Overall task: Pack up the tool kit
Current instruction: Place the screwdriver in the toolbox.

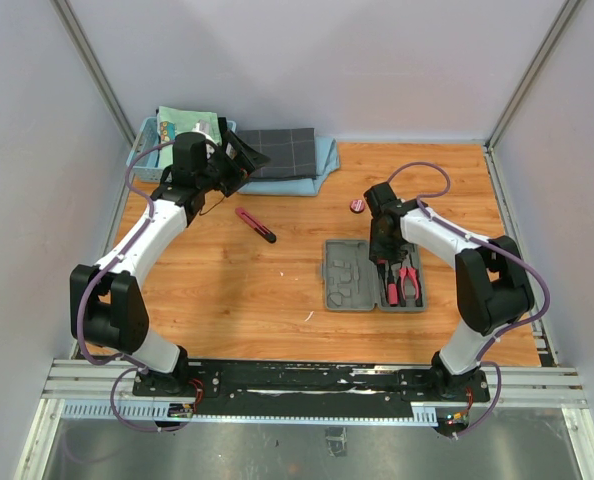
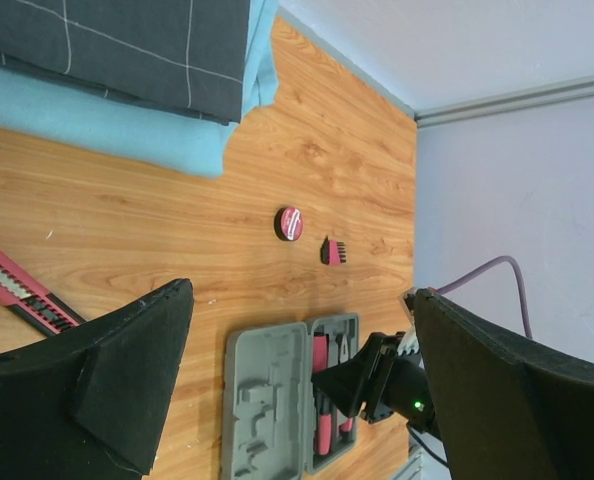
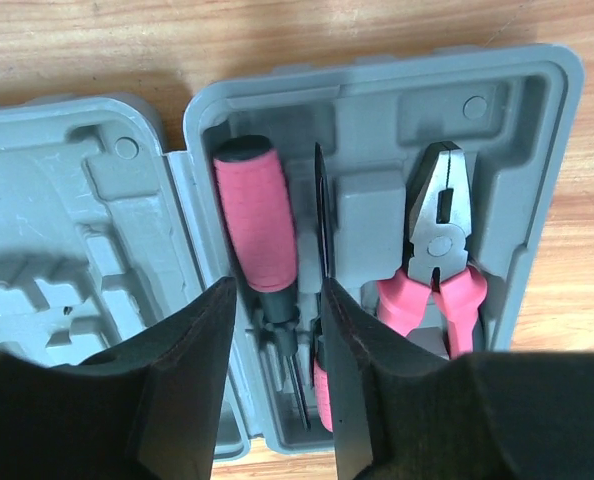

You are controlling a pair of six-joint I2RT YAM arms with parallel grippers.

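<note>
Top view showed screwdriver [image 3: 257, 215] and pliers [image 3: 439, 250] in the case [image 1: 347, 275], knife [image 1: 256, 224] and tape [image 1: 357, 205] out; left claw [image 2: 302, 288] spread, right claw [image 3: 277, 285] a bit apart.

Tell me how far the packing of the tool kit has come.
Done: pink-handled pliers and pink-handled screwdriver lie in the open grey plastic case. In hand: right tool straddles the screwdriver, jaws apart. Remaining: pink-and-black knife, round pink tape, small pink bit holder on the wooden table; lid open.

Table [image 1: 237, 290]: wood; I see everything below lying on it.
Case [image 1: 352, 275]: lying open.
Knife [image 1: 256, 224]: left of case.
Round tape [image 1: 357, 205]: just beyond case.
Folded cloths [image 1: 282, 152]: beyond-left of case.
</note>
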